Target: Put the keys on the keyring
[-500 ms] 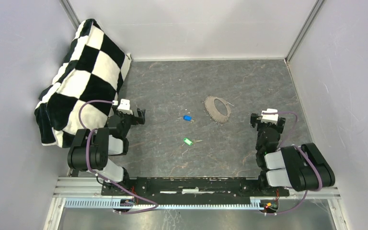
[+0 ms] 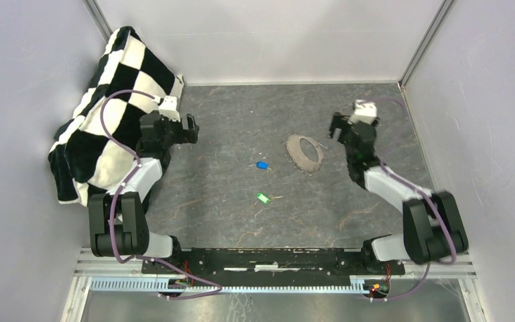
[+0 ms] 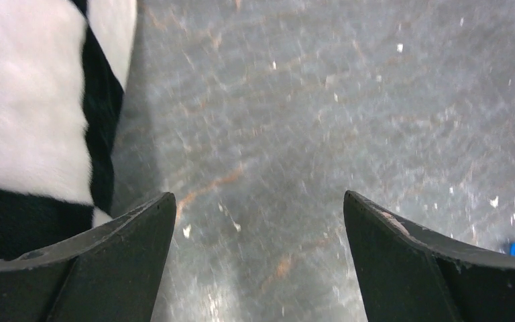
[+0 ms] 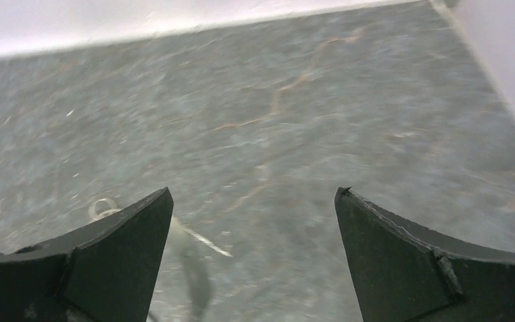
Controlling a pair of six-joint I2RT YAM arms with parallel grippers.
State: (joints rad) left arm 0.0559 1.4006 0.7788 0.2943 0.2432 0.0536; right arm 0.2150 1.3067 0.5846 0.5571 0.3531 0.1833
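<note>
The thin grey beaded oval keyring lies flat on the dark marbled tabletop, a little right of centre. The tiny blue-headed key sits near its left side, not touching it. The tiny green-headed key lies closer to the arm bases, apart from both. The right gripper hangs near the ring's far-right side, jaws spread wide and holding nothing. The left gripper hovers beside the black-and-white checkered cloth at the left, equally wide and empty.
</note>
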